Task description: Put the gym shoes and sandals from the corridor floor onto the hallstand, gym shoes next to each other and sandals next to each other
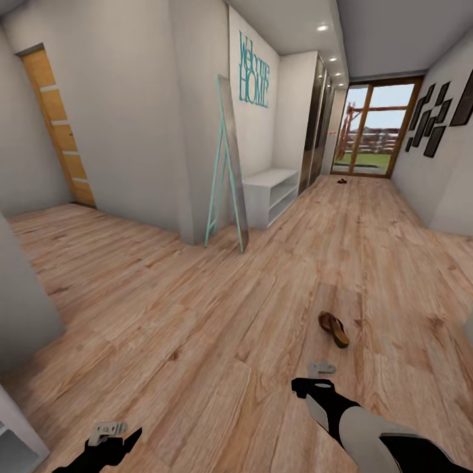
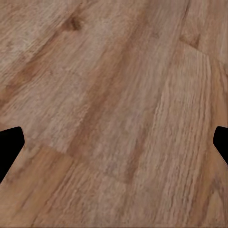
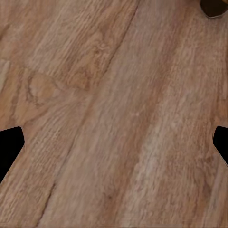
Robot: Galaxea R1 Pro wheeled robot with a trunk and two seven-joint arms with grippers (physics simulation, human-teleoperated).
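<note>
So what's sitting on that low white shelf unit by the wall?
The flat top of the hallstand looks bare, and the part of its shelves facing the camera looks empty too. Deeper inside is hidden. One sandal lies on the corridor floor.

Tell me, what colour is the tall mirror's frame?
Turquoise; the mirror shows best in the head view.

white-walled corridor (image 1: 131,98), leaning mirror (image 1: 230,164), glazed end door (image 1: 371,128)

Bright even daylight, soft renders — edges bowed
</note>
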